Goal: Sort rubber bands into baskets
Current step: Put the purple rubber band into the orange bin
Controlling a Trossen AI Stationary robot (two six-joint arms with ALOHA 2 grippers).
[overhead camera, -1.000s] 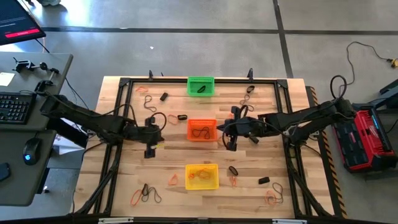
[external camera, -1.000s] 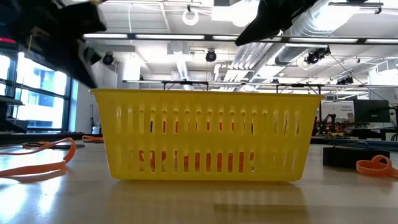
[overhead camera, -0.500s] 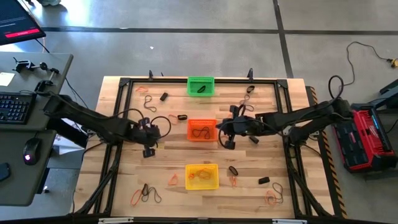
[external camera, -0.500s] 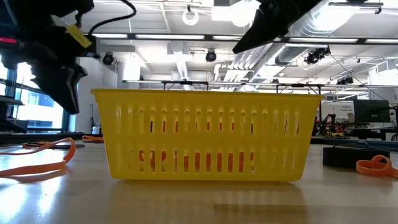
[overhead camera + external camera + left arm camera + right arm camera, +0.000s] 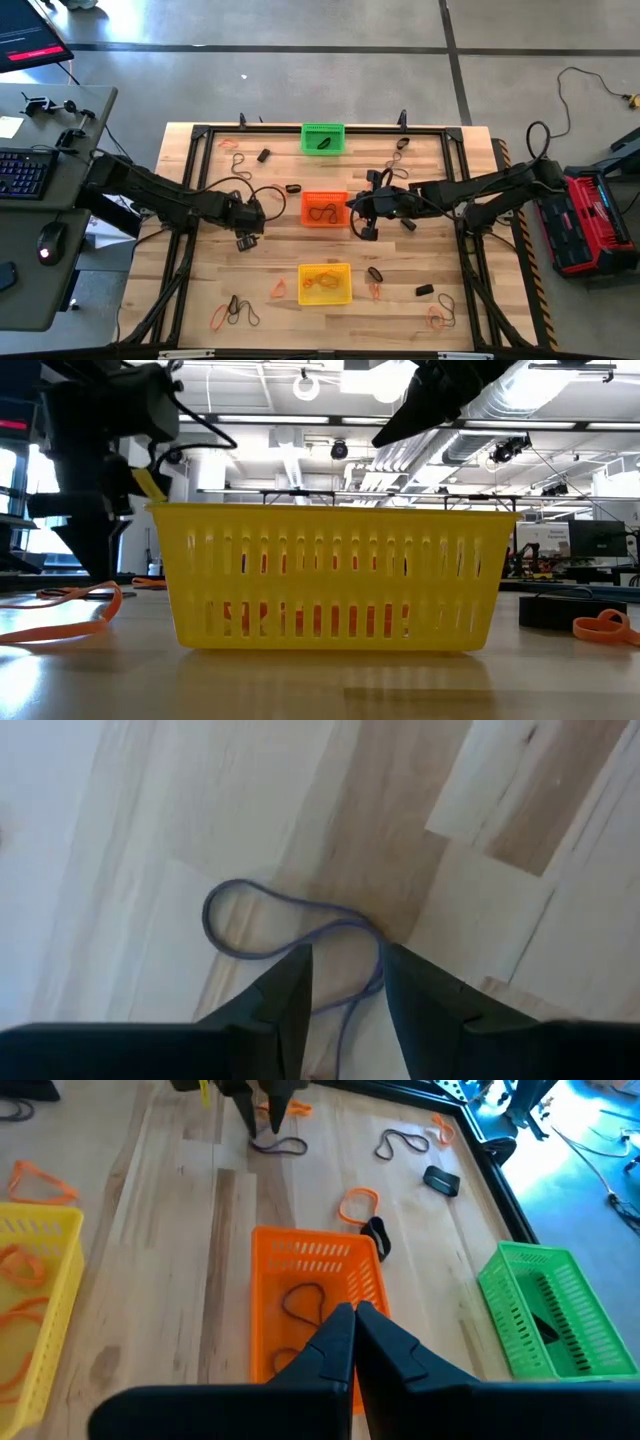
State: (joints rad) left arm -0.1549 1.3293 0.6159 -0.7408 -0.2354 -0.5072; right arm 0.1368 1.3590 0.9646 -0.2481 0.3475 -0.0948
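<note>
Since 1 s ago your left gripper (image 5: 345, 995) has dropped to the table (image 5: 190, 300), left of frame centre in high view, fingers apart astride a thin dark band (image 5: 285, 935). Right gripper (image 5: 354, 1342) pressed together over orange basket (image 5: 315, 1250). Risk: fingers close, band slips out.

You are looking at a robotics lab or workshop, not a home. The wooden worktable (image 5: 330, 240) stands on a bare grey concrete floor (image 5: 300, 80), with a desk (image 5: 40, 150) beside it carrying a keyboard (image 5: 25, 172) and mouse (image 5: 50, 243). A red case (image 5: 592, 220) sits on the floor. Across the table, an open ceiling shows exposed ducts (image 5: 560, 395) and strip lights (image 5: 250, 418)
</note>
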